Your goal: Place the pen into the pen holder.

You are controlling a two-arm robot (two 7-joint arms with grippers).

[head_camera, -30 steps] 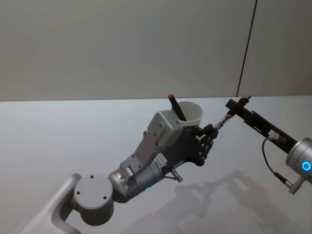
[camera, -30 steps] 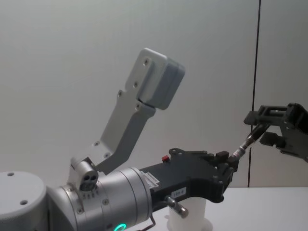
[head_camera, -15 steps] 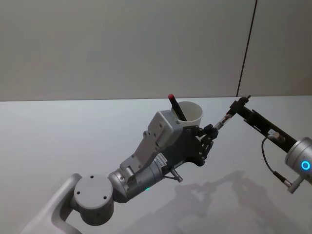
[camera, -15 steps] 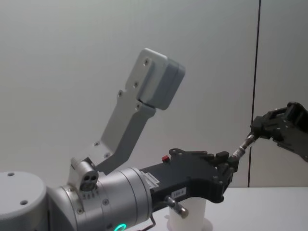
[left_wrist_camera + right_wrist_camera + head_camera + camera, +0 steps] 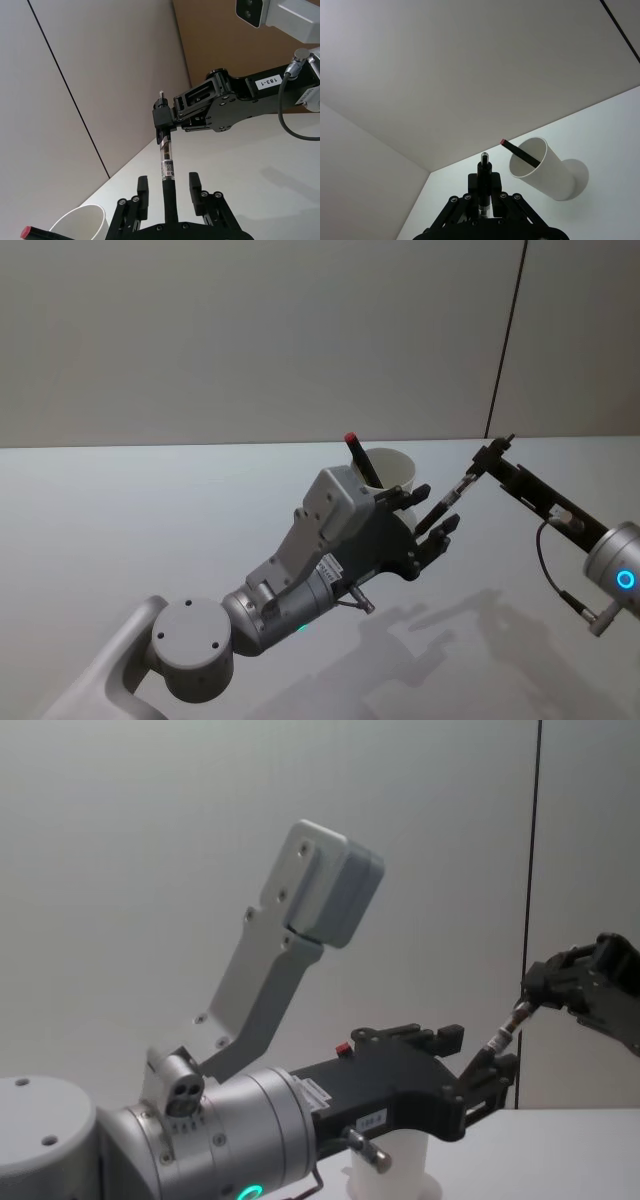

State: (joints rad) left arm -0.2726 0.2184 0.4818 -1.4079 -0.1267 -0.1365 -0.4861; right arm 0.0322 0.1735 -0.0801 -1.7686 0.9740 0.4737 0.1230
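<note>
Slim black marker-like pen with a small red end [image 5: 362, 462] stands slanted inside the plain white tapered cup with a rolled rim [image 5: 397, 473]. Its red tip is up, sticks out above the rim and leans toward the robot's left. Matte black barrel, the lower part hidden by the cup wall. In the right wrist view the pen [image 5: 521, 153] rests against the rim of the cup [image 5: 547, 172].

The cup is smooth and opaque, and sits on the flat matte white table [image 5: 140, 510] near its far edge, a bit right of the middle. The chest view shows its lower part [image 5: 395, 1182] behind the left arm.

Left gripper [image 5: 435, 508], black with hard plastic fingers on a grey metal wrist, sits just in front of the cup, above the table. Its fingers [image 5: 142, 186] are spread wide and grip nothing.

A second slim pen, black with a clear labelled middle section [image 5: 167, 167], runs between those fingers with a gap on each side.

Right gripper [image 5: 487, 455], a black angular frame, comes in from the table's right side. It is closed tight on that second pen's upper end, and a small metal tip pokes out past the clamp.
</note>
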